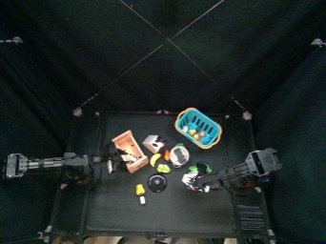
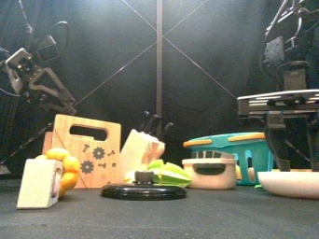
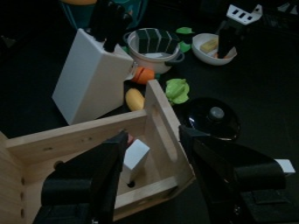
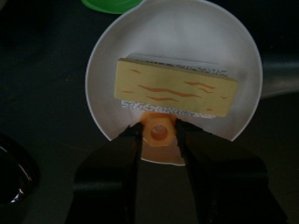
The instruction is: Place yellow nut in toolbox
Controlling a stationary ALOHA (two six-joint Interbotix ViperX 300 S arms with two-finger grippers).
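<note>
While the right gripper [image 4: 156, 144] pinches an orange-yellow nut [image 4: 156, 133] over the white bowl [image 4: 111, 52], the left gripper [image 3: 158, 162] gapes empty above the wooden toolbox [image 3: 87, 140].

Black desk [image 1: 114, 214] carries: wooden toolbox [image 1: 128, 145] just beside left pincer [image 1: 111, 164]; white knife block [image 1: 152, 144] beyond it; teal basket [image 1: 197, 125] at far side; black round lid [image 1: 158, 184] between both pincers; white bowl [image 1: 180, 152] and green item [image 1: 193, 177] near right pincer [image 1: 204, 181].
</note>
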